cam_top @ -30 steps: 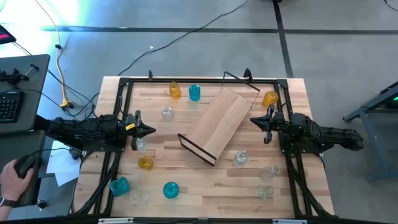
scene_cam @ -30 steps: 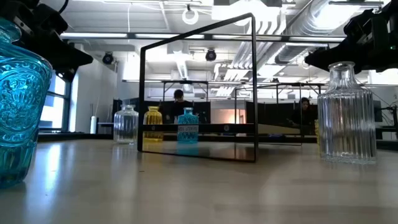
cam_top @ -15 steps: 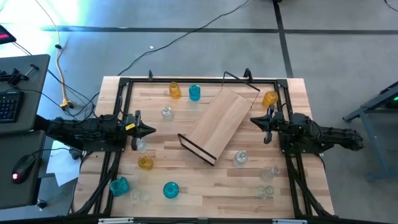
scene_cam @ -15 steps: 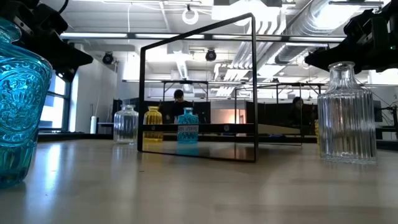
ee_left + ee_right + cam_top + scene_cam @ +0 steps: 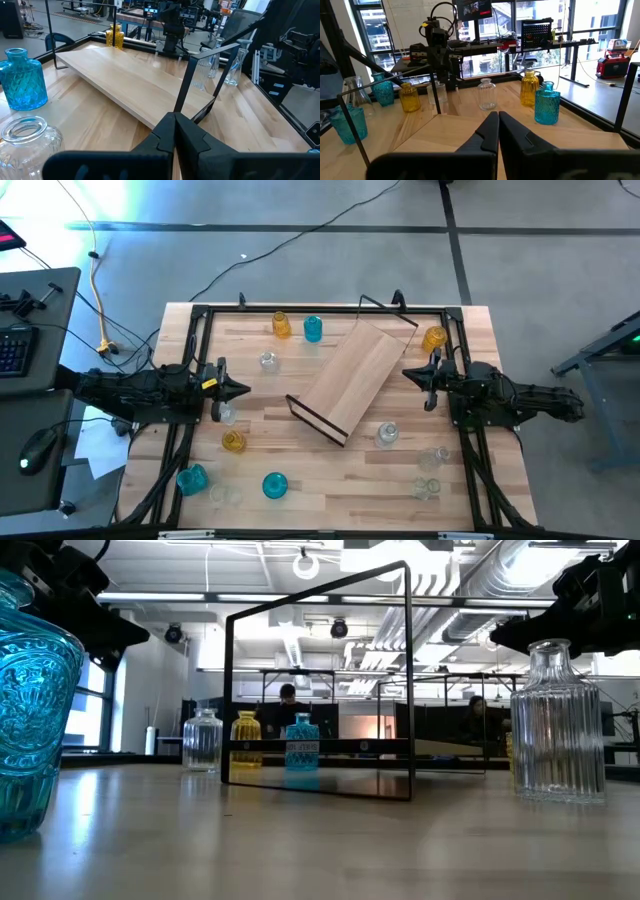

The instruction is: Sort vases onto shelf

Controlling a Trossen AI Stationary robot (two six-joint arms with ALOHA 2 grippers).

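The shelf (image 5: 350, 378), a light-wood board with black wire frames at its ends, lies slantwise in the middle of the table; its near frame (image 5: 320, 680) stands upright. Vases stand scattered around it. Amber ones (image 5: 281, 326) (image 5: 234, 442) (image 5: 434, 338), teal ones (image 5: 313, 329) (image 5: 192, 477) (image 5: 273, 485) and clear ones (image 5: 268, 361) (image 5: 386, 435) (image 5: 427, 488) all rest on their bases on the tabletop. My left gripper (image 5: 245, 389) hovers shut at the left side, pointing at the shelf. My right gripper (image 5: 405, 373) hovers shut at the right side, facing it.
Black rails (image 5: 320, 310) frame the tabletop. A clear vase (image 5: 226, 413) stands just under my left gripper, and an amber one sits close behind my right gripper. Bare wood lies along the table's near middle (image 5: 340, 480). A keyboard and mouse (image 5: 38, 445) lie on a desk beyond the left edge.
Both arms have kept still. A person's hand that lay on the mouse beyond the table's left edge has gone out of view.
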